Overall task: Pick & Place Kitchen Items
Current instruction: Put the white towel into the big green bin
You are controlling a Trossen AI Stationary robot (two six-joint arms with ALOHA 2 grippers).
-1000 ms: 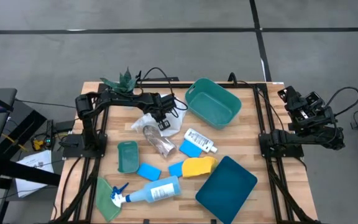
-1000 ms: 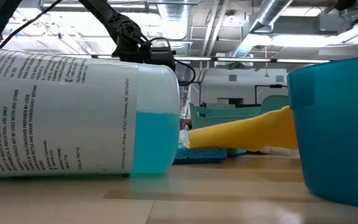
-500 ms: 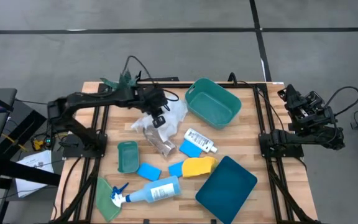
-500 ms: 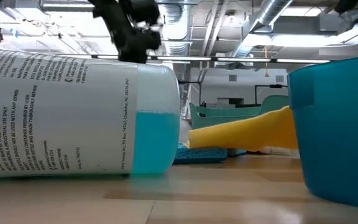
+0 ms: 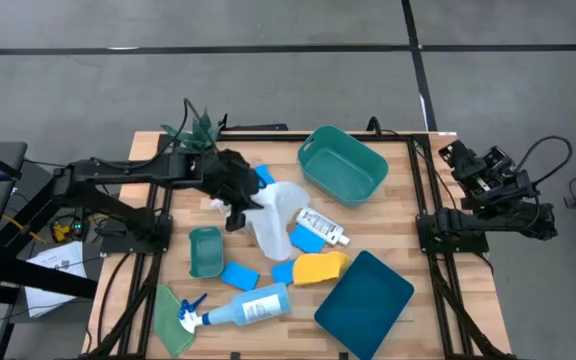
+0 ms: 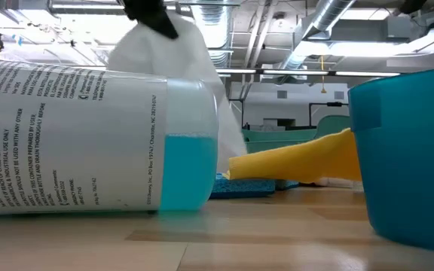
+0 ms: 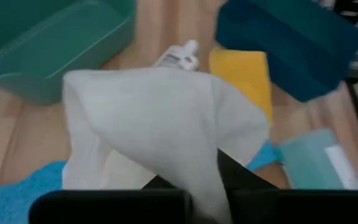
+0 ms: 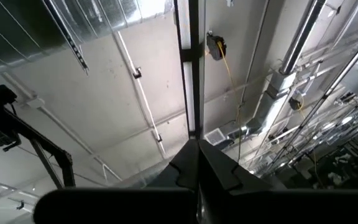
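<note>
My left gripper (image 5: 242, 208) hovers over the table's middle, shut on a white cloth (image 5: 276, 212) that hangs below it; the low view shows that cloth (image 6: 173, 60) draped behind the lying spray bottle (image 6: 89, 135). A blue sponge (image 5: 264, 177) lies bare on the table just beyond the cloth. A small white bottle (image 5: 321, 225), a yellow cloth (image 5: 318, 267) and more blue sponges (image 5: 238, 275) lie nearby. My right gripper (image 5: 473, 163) is folded back at the table's right edge, shut, pointing up at the ceiling (image 8: 197, 149). My left gripper pinches the white cloth between its two fingers at a bunched upper part (image 7: 188, 167); how many layers I cannot tell. The fingers slant down from the table's left side. The cloth hangs slack below them; whether its lower end touches the table I cannot tell.
A teal tub (image 5: 343, 165) stands at the far middle and a dark teal tray (image 5: 363, 295) at the near right. A small green dish (image 5: 205, 250), a green cloth (image 5: 173, 320) and the spray bottle (image 5: 248, 305) lie near left. A potted plant (image 5: 196, 130) stands at the far left.
My left gripper has risen and drawn back toward the table's left and near side, pointing down less steeply. The white cloth, which lay crumpled on the table, has come up with it and now hangs spread out. A blue sponge that it covered now shows.
</note>
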